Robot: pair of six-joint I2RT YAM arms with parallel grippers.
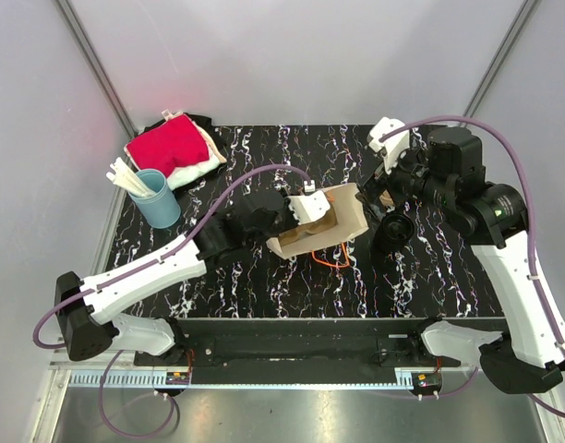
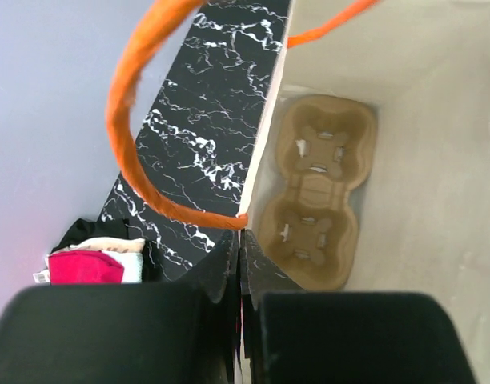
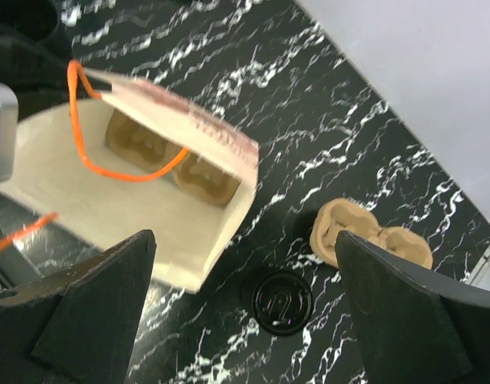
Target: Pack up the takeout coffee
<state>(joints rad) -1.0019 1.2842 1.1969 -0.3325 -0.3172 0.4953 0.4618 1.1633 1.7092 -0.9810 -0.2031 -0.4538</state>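
Note:
A white paper bag with orange handles stands mouth-open at the table's middle. My left gripper is shut on the bag's rim, the paper edge pinched between its jaws. Inside the bag rests a brown pulp cup carrier. The takeout coffee, a cup with a black lid, stands on the table just right of the bag. My right gripper hovers above it, open wide, with nothing between its fingers. In the top view the cup sits below that gripper.
A second pulp carrier lies on the table beyond the cup. At the far left stand a blue cup of wooden stirrers and a stack of red and white cloths. Pale walls close in the black marbled table.

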